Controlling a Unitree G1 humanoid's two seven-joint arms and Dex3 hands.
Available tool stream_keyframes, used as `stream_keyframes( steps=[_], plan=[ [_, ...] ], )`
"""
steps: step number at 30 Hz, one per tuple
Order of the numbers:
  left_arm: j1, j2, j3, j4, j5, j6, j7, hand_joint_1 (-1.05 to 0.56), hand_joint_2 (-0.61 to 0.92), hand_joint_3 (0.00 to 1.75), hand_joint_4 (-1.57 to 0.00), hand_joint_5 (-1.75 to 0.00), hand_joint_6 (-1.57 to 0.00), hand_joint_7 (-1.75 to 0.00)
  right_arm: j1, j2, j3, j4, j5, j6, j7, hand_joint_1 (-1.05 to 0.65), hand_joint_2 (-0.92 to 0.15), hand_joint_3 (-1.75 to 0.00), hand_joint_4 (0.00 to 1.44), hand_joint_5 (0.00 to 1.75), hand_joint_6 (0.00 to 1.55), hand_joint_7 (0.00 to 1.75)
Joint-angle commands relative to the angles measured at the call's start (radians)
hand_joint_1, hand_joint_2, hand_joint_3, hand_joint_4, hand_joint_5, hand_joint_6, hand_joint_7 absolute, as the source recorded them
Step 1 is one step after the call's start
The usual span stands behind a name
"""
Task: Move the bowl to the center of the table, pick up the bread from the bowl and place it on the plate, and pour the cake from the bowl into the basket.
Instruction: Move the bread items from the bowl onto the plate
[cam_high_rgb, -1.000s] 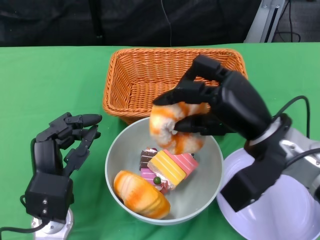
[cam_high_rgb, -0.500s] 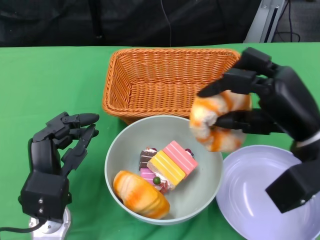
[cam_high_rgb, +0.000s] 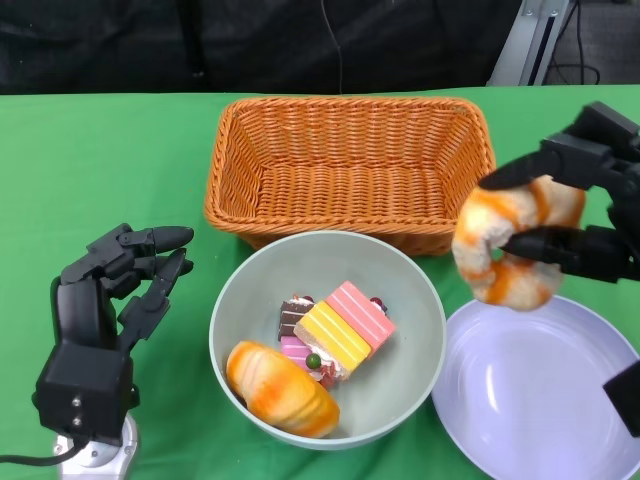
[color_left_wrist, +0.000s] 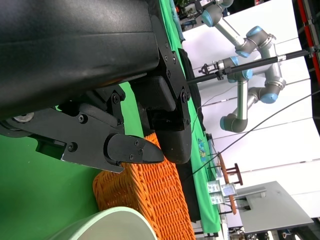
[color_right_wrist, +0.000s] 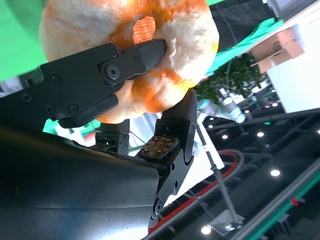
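My right hand grips a white and orange ring-shaped bread in the air, just above the far edge of the pale lilac plate. The right wrist view shows the bread pinched between my fingers. The grey-green bowl sits in front of the wicker basket. It holds a pink and yellow layered cake and an orange bread roll. My left hand stands open left of the bowl, holding nothing.
The green table cloth lies bare to the left and behind my left hand. The basket has nothing in it. The bowl's rim shows in the left wrist view. Robot arms stand in the background.
My right hand has carried the ring bread out of the bowl and to the right, from over the bowl's far rim to above the plate's edge. My left hand stayed put.
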Motion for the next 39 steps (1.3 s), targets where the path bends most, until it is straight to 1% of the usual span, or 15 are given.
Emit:
stream_keyframes(
  steps=[1,2,3,5,7,9,12,15,19,24,27,37,39],
  plan=[
    [0.013,0.017,0.009,-0.010,-0.013,-0.001,-0.013,-0.17,0.92,0.21,-0.87,-0.86,-0.98,-0.58,0.040,-0.033,-0.040,-0.014,-0.004,-0.015,-0.006,-0.18,-0.77,-0.37,0.76,1.56,0.77,1.23],
    [0.013,0.017,0.009,-0.010,-0.013,-0.002,-0.014,-0.16,0.92,0.21,-0.87,-0.86,-0.98,-0.58,0.049,-0.037,-0.045,-0.009,-0.010,-0.020,-0.009,-0.18,-0.69,-0.53,0.75,1.57,0.76,1.24],
    [0.013,0.018,0.009,-0.010,-0.011,-0.001,-0.011,-0.16,0.92,0.21,-0.87,-0.86,-0.98,-0.57,0.056,-0.039,-0.050,-0.004,-0.014,-0.024,-0.011,-0.18,-0.66,-0.61,0.76,1.57,0.77,1.22],
    [0.014,0.021,0.007,-0.012,-0.005,0.003,-0.005,-0.17,0.92,0.21,-0.88,-0.86,-0.99,-0.57,0.074,-0.041,-0.054,0.006,-0.007,-0.021,-0.005,-0.18,-0.62,-0.67,0.75,1.57,0.77,1.20],
    [0.014,0.020,0.010,-0.012,-0.014,0.002,-0.016,-0.17,0.92,0.21,-0.88,-0.85,-0.99,-0.57,0.092,-0.042,-0.054,0.015,0.010,-0.013,0.011,-0.18,-0.62,-0.67,0.73,1.60,0.79,1.16],
    [0.013,0.017,0.013,-0.014,-0.020,0.003,-0.021,-0.15,0.92,0.21,-0.88,-0.86,-0.99,-0.56,0.107,-0.042,-0.050,0.035,0.019,-0.015,0.023,-0.18,-0.64,-0.61,0.75,1.57,0.82,1.08],
    [0.013,0.018,0.016,-0.014,-0.021,0.003,-0.022,-0.15,0.92,0.21,-0.88,-0.86,-1.00,-0.56,0.124,-0.045,-0.041,0.067,-0.002,-0.015,0.027,-0.18,-0.66,-0.56,0.77,1.55,0.84,1.03],
    [0.013,0.020,0.016,-0.013,-0.018,0.000,-0.021,-0.15,0.92,0.22,-0.88,-0.86,-1.00,-0.55,0.134,-0.044,-0.025,0.109,-0.024,0.001,0.033,-0.18,-0.71,-0.44,0.79,1.48,0.87,0.93],
    [0.013,0.020,0.017,-0.015,-0.015,0.005,-0.018,-0.15,0.92,0.22,-0.87,-0.86,-1.00,-0.55,0.124,-0.036,0.000,0.171,-0.052,0.005,0.022,-0.15,-0.76,-0.32,0.78,1.48,0.90,0.85],
    [0.015,0.023,0.014,-0.017,-0.006,0.009,-0.012,-0.17,0.92,0.22,-0.87,-0.85,-1.00,-0.54,0.098,-0.039,0.029,0.229,-0.049,0.015,0.046,-0.17,-0.80,-0.26,0.77,1.49,0.90,0.84],
    [0.016,0.020,0.018,-0.019,-0.014,0.012,-0.019,-0.17,0.92,0.21,-0.87,-0.85,-1.00,-0.53,0.079,-0.040,0.049,0.277,-0.052,0.019,0.058,-0.16,-0.84,-0.19,0.77,1.49,0.90,0.84],
    [0.016,0.017,0.018,-0.018,-0.019,0.009,-0.029,-0.15,0.92,0.20,-0.88,-0.85,-1.01,-0.52,0.014,-0.031,0.107,0.387,-0.049,0.066,0.104,-0.18,-0.89,-0.12,0.72,1.48,0.88,0.83],
    [0.016,0.016,0.019,-0.018,-0.024,0.011,-0.038,-0.15,0.92,0.21,-0.88,-0.85,-1.01,-0.52,0.002,-0.029,0.115,0.407,-0.050,0.065,0.103,-0.18,-0.90,-0.10,0.73,1.45,0.89,0.81]
  ],
)
